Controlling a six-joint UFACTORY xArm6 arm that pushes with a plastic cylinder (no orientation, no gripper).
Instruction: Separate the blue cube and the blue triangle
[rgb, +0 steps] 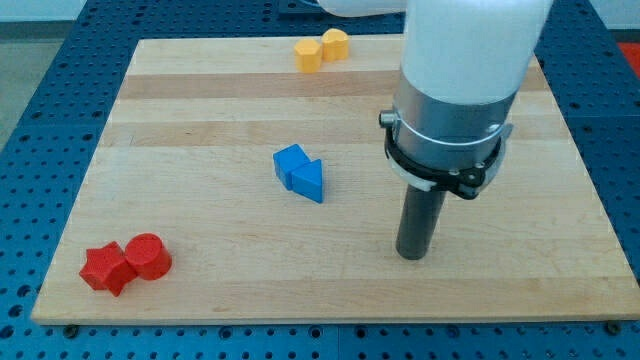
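A blue cube (290, 162) and a blue triangle (308, 181) lie touching each other near the middle of the wooden board (200, 120), the cube to the upper left of the triangle. My tip (412, 256) rests on the board to the view's right of and below the two blue blocks, well apart from them. The white arm body stands above the rod.
A yellow hexagon block (309, 55) and a yellow heart block touch at the board's top edge. A red star block (105, 268) and a red cylinder (148, 256) touch at the bottom left corner. Blue perforated table surrounds the board.
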